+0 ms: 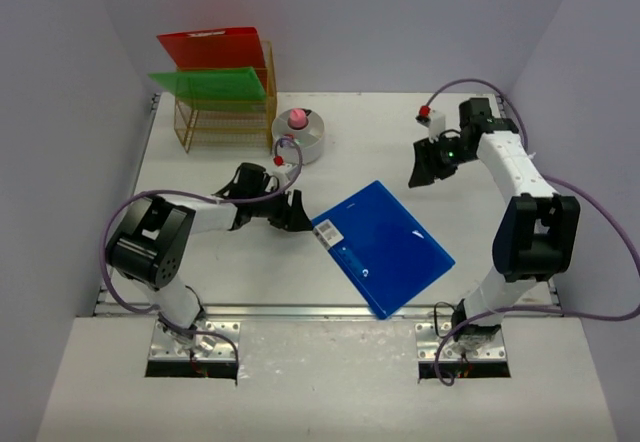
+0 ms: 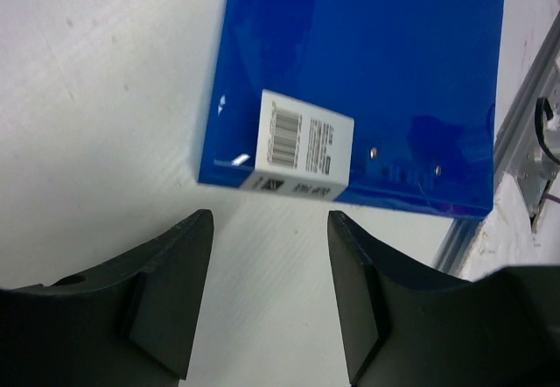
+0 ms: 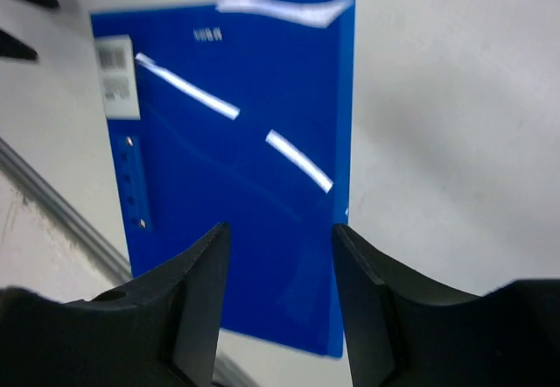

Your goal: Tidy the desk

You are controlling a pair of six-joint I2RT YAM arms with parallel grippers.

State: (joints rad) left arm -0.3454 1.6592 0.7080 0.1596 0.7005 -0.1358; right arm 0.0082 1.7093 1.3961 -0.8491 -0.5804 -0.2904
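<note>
Gaping empty, the left tool and right tool flank a blue folder lying on the desk.

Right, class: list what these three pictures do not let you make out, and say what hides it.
Label on the blue folder: its print is blurred in the left wrist view, too small from the top.
Gold wire rack: its top shelf is covered by the green folder, top view.
One folder corner: behind the right fingers, right wrist view.
</note>
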